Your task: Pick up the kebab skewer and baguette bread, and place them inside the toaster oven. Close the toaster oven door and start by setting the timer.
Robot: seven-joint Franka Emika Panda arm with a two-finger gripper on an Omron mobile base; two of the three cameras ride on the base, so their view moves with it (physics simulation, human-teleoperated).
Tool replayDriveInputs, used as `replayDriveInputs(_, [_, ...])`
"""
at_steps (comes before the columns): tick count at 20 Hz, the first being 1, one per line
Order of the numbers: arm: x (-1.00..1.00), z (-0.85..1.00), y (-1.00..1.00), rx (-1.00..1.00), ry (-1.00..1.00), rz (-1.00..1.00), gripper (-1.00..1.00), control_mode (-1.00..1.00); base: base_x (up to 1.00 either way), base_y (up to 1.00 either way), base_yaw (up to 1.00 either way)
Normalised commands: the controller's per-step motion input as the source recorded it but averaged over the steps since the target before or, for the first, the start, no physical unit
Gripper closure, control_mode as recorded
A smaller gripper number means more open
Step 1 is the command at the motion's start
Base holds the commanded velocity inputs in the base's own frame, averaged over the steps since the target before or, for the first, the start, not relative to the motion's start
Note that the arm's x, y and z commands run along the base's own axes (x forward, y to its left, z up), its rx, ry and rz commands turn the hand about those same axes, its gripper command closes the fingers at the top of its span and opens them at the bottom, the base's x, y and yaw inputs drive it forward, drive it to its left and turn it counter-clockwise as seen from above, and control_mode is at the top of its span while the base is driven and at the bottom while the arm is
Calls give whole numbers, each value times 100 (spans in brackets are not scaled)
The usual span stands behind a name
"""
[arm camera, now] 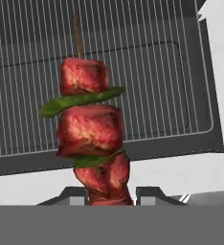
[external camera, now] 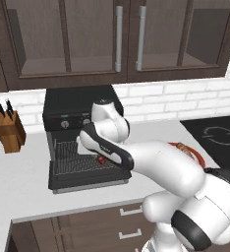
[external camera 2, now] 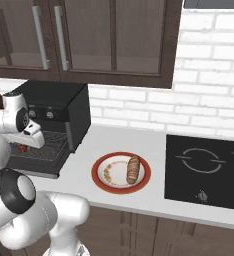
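The black toaster oven [external camera: 77, 106] stands at the back of the counter. Its door [external camera: 87, 181] lies dropped open and flat. My gripper [arm camera: 111, 196] is shut on the kebab skewer [arm camera: 87, 134], red meat chunks with green slices on a thin stick. It holds the skewer just above the wire rack [arm camera: 152, 72] at the oven's mouth. A red bit of the plate's rim [external camera: 101, 160] peeks out beside my forearm, and the kebab skewer [external camera 2: 22, 148] also shows by the hand. The baguette bread [external camera 2: 133, 169] lies on a red-rimmed plate [external camera 2: 101, 172] to the right of the toaster oven [external camera 2: 56, 107].
A wooden knife block [external camera: 8, 130] stands left of the oven. A black cooktop [external camera 2: 209, 170] is set into the counter at the right. Dark wall cabinets [external camera: 117, 39] hang above the oven. White counter runs between plate and cooktop.
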Motion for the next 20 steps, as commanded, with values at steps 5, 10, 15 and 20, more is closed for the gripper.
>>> replayDriveInputs(5, [8,-3,90,0,0,0,100,-100,0,0,0])
replayDriveInputs(10, [14,-10,55,1,-1,0,100,-100,0,0,0])
replayDriveInputs(15, [16,-10,19,0,0,0,100,-100,0,0,0])
replayDriveInputs(20, [20,-14,0,0,0,0,100,-100,0,0,0])
